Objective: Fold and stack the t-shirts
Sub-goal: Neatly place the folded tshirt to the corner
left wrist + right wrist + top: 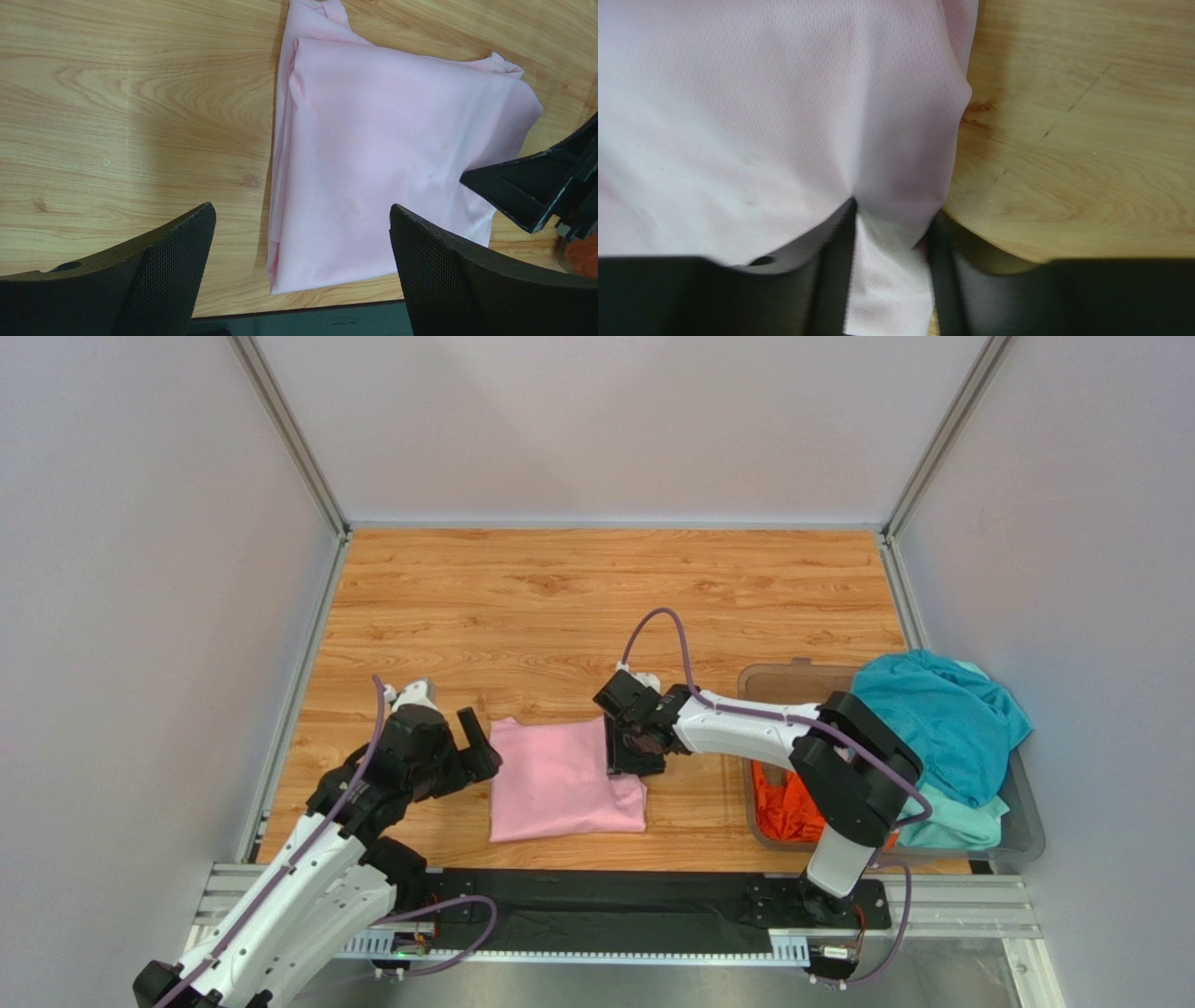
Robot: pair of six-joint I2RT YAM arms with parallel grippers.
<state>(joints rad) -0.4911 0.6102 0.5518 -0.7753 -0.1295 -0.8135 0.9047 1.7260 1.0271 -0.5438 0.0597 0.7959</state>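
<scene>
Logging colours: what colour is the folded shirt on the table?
Light pink; the folded shirt shows best in the left wrist view.

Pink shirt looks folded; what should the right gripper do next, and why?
Probably close and drag the shirt toward the back of the table: the right gripper has its fingers around the right edge of the pink shirt, which lies folded flat, while the left gripper hovers open beside it.

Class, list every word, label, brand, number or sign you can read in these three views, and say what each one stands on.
No text can be read in any of the three views.
The pink t-shirt is plain, with no print or tag showing.
The clear bin and the wooden table show no label or marking.
</scene>
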